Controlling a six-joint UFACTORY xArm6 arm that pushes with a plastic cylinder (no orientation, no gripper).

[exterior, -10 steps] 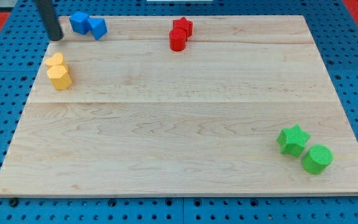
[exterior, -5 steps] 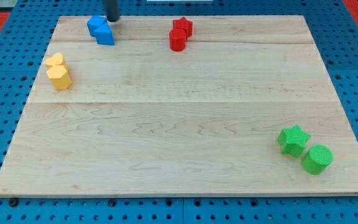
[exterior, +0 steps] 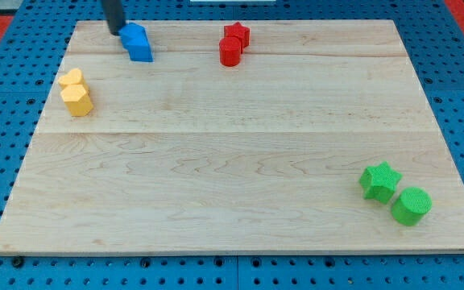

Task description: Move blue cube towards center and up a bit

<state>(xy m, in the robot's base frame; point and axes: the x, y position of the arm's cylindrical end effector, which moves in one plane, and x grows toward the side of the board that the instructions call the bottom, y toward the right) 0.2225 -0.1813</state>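
Blue cube (exterior: 138,43) near the tabletop's (exterior: 240,177) far-left corner; my tip (exterior: 115,31), touching its left, carries no jaws. We should push rightward, steadily, avoiding glancing contact.

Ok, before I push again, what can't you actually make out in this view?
- Blue blocks: bunched together, so cube and its neighbour can't be separated.
- My tip: touching the blue or just beside it, unclear.
- Rod: upper part cut off by the view's top.

no readable text, labels or numbers, as far as visible
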